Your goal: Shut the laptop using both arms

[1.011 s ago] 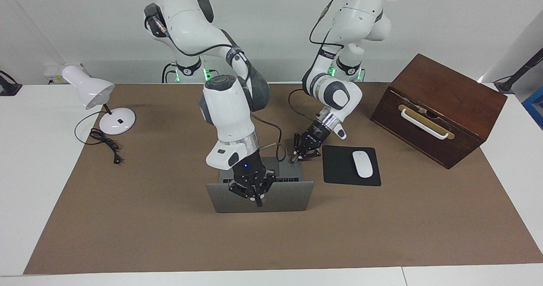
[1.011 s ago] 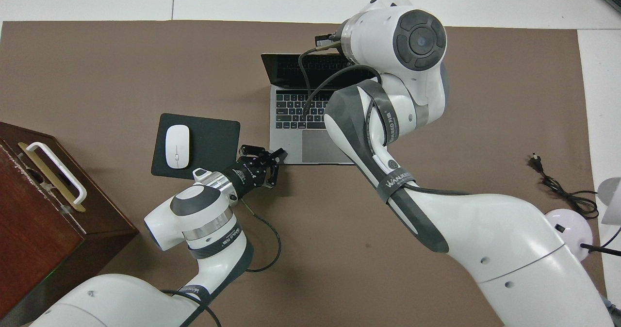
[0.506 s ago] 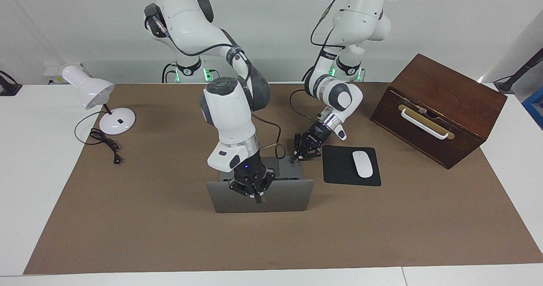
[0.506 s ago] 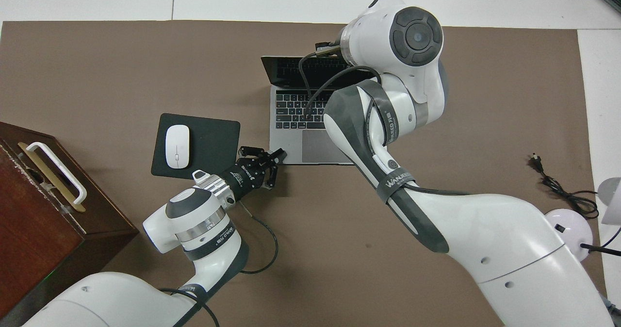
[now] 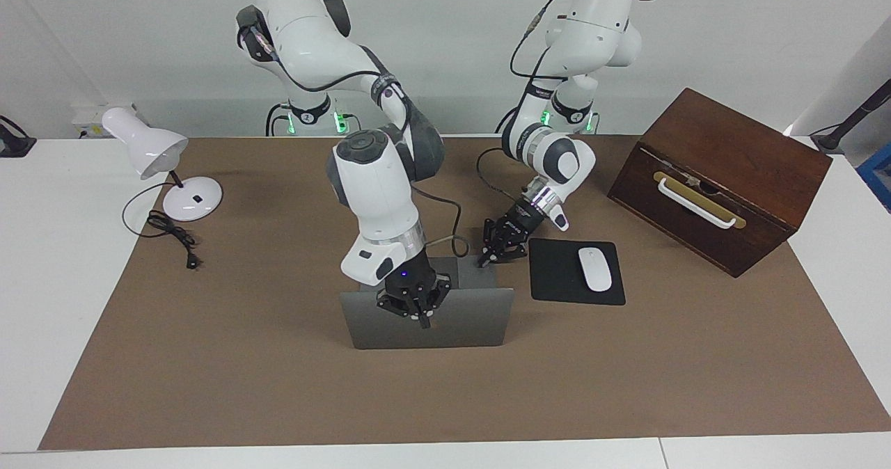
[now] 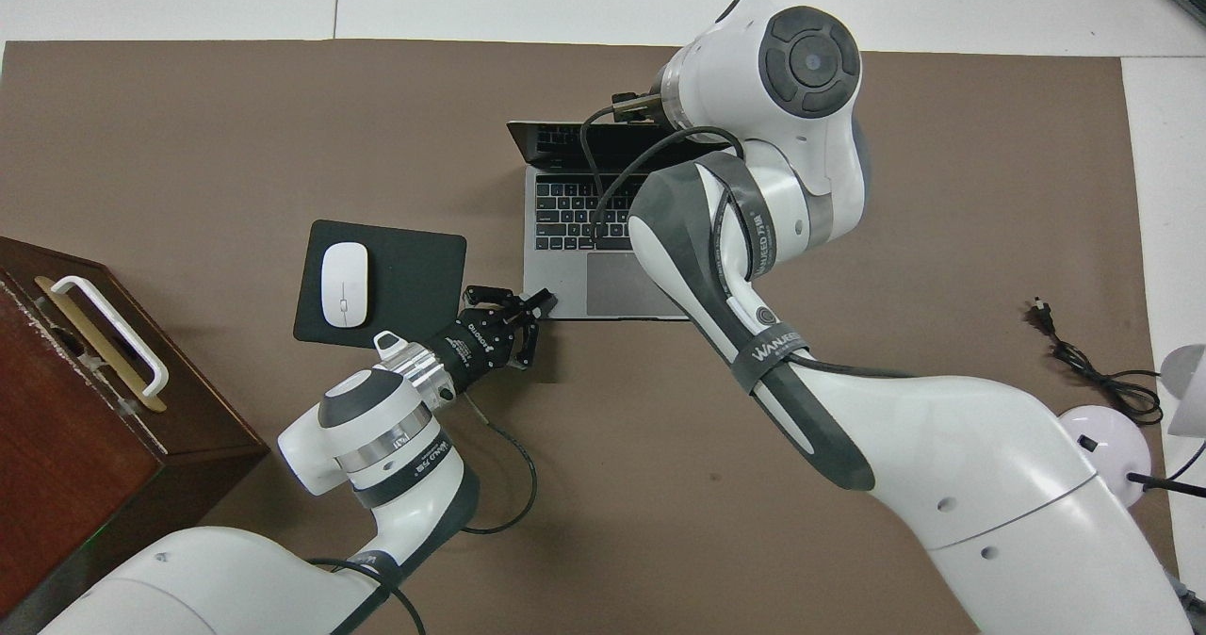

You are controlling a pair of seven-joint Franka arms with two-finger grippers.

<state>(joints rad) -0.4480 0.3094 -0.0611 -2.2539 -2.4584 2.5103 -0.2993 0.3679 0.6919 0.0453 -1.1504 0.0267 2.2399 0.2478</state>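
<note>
Two grippers, fingers clenched: right gripper (image 5: 422,319) presses laptop (image 5: 459,319) lid at frame centre; left gripper (image 5: 483,260) touches its corner.

1. You have bright, even, diffuse light in both views; nothing sits in darkness.
2. Shadows are soft and short: a faint dark patch lies on the mat (image 5: 278,385) just beside the lamp (image 5: 163,163) base, and another under the box (image 5: 717,177).
3. The white arm shells show mild sheen, with no blown-out glare.
4. Small green lights glow at the arm bases, above the laptop (image 5: 428,319) in the facing view.
5. Focus holds across the mat; the laptop's keys read clearly from overhead.
6. The mat's edges run straight, so you see little distortion.
</note>
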